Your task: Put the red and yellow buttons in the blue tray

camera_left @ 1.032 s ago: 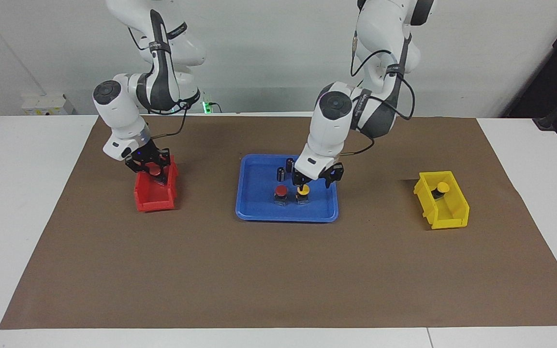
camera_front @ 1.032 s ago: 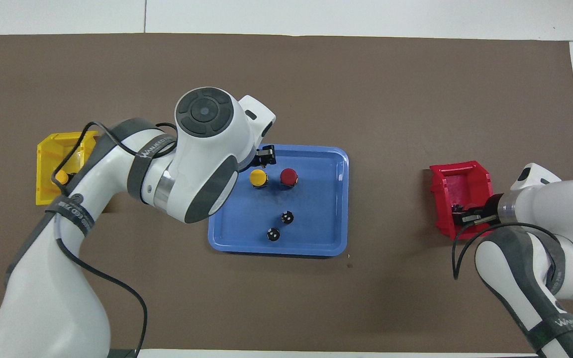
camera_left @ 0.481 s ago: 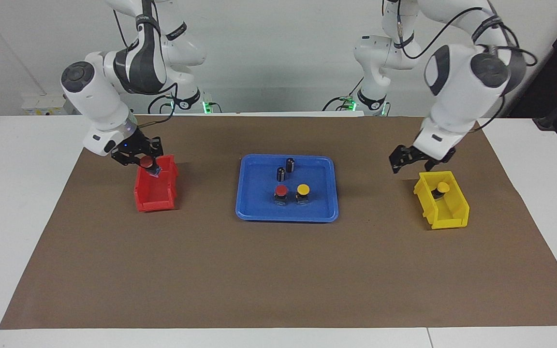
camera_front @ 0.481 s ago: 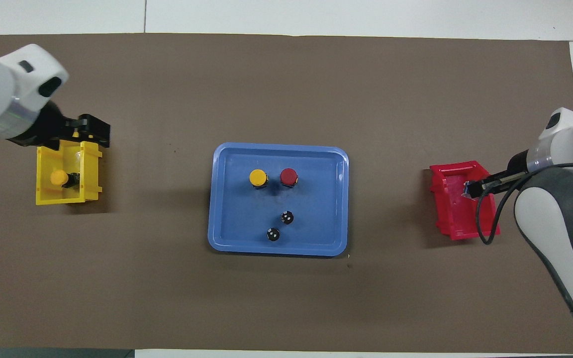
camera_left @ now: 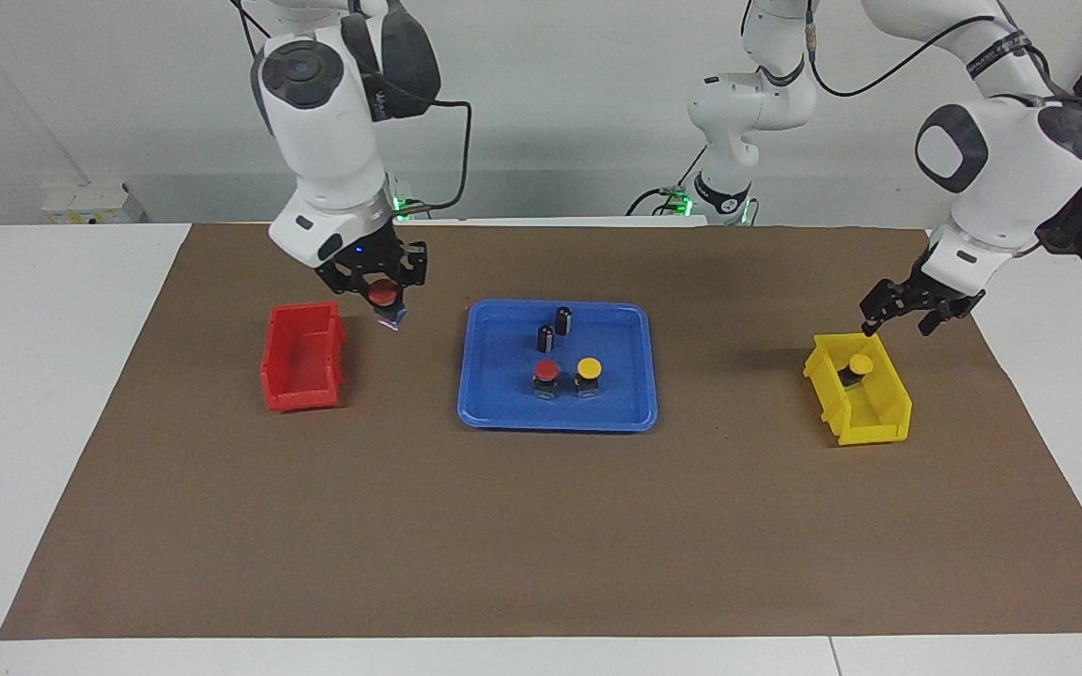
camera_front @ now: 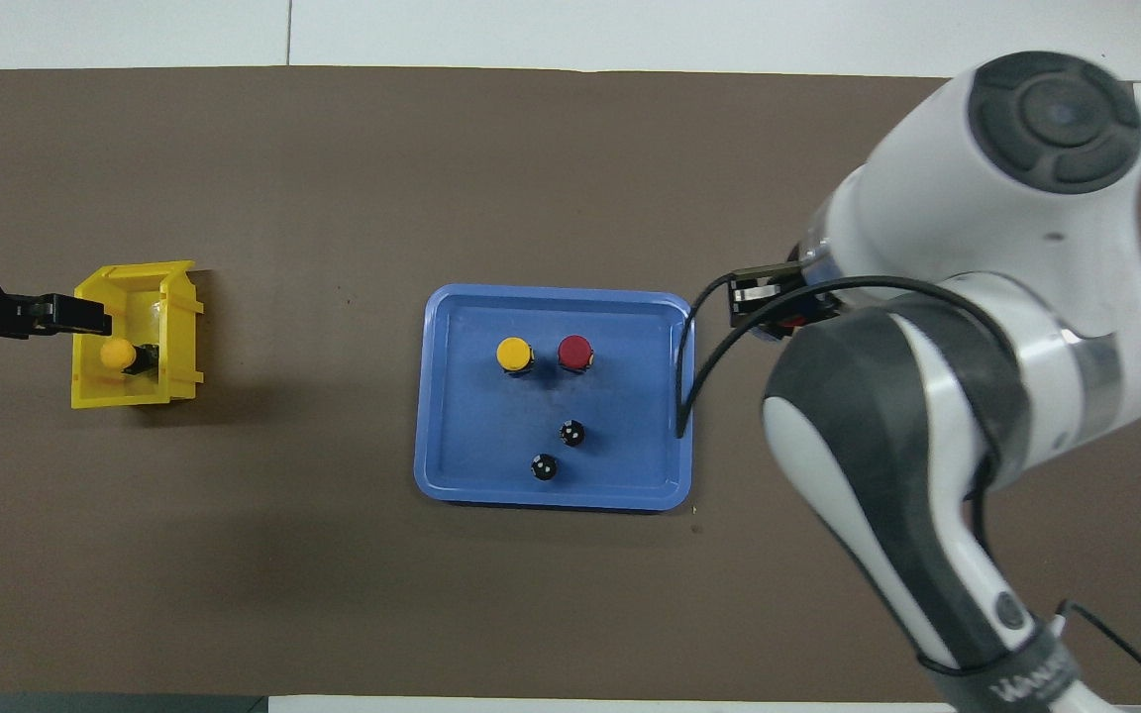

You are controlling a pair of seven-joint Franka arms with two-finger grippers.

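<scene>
The blue tray (camera_left: 503,418) (camera_front: 452,485) lies mid-mat. In it a red button (camera_left: 547,372) (camera_front: 574,352) and a yellow button (camera_left: 588,368) (camera_front: 514,354) stand side by side. My right gripper (camera_left: 380,289) is shut on a second red button (camera_left: 381,300), held in the air over the mat between the red bin (camera_left: 301,361) and the tray. A second yellow button (camera_left: 860,364) (camera_front: 118,355) sits in the yellow bin (camera_left: 865,404) (camera_front: 179,337). My left gripper (camera_left: 917,314) (camera_front: 55,315) hangs open and empty just above that bin.
Two small dark capless cylinders (camera_left: 563,319) (camera_left: 547,336) stand in the tray, nearer to the robots than the buttons. In the overhead view the right arm (camera_front: 927,396) covers the red bin. The red bin shows nothing inside it.
My right gripper lifted the red button out of the red bin and carried it toward the tray. My left gripper let go of the yellow button in the tray and swung to the yellow bin.
</scene>
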